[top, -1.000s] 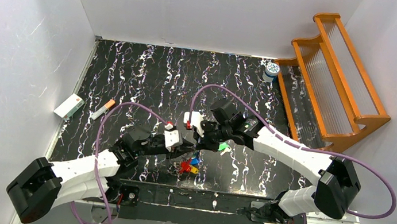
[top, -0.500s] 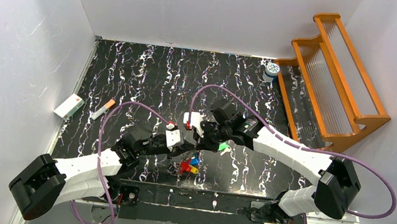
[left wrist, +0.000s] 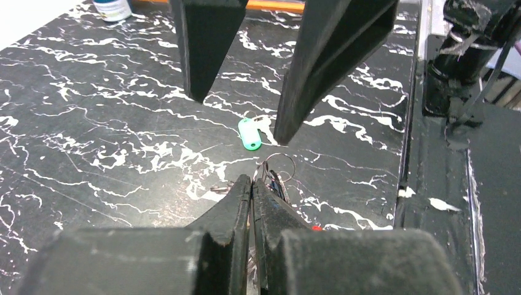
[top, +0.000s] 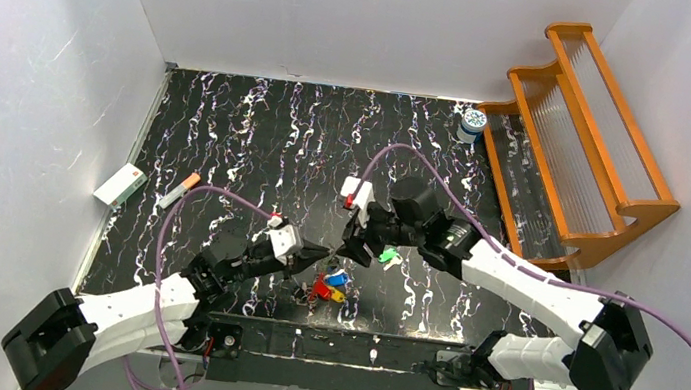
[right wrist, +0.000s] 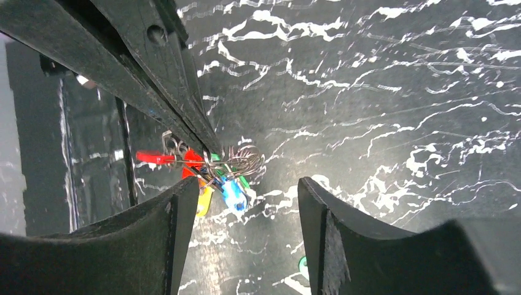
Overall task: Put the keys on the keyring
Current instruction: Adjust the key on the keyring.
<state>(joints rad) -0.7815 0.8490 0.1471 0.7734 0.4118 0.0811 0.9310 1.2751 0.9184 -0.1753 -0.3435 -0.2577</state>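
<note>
My left gripper (left wrist: 252,181) is shut on the keyring (left wrist: 279,165), a thin wire loop sticking out past its tips. From the keyring (right wrist: 242,161) hang red (right wrist: 163,158), blue (right wrist: 232,193) and yellow (right wrist: 204,198) keys, seen as a bunch (top: 331,287) near the table's front. A loose green key (left wrist: 250,133) lies flat on the table just beyond the ring, also visible from above (top: 388,257). My right gripper (right wrist: 246,203) hovers open above the ring with nothing between its fingers. From above, the left gripper (top: 332,254) and right gripper (top: 360,247) nearly meet.
An orange wooden rack (top: 580,145) stands at the right, with a white-and-blue jar (top: 473,122) at its far end. A white box (top: 120,185) and an orange-tipped pen (top: 180,190) lie at the left edge. The arm mounts run along the near edge.
My right gripper has opened and risen slightly, and the green key now lies on the table. The left arm has shifted slightly toward the near left, closing fully.
</note>
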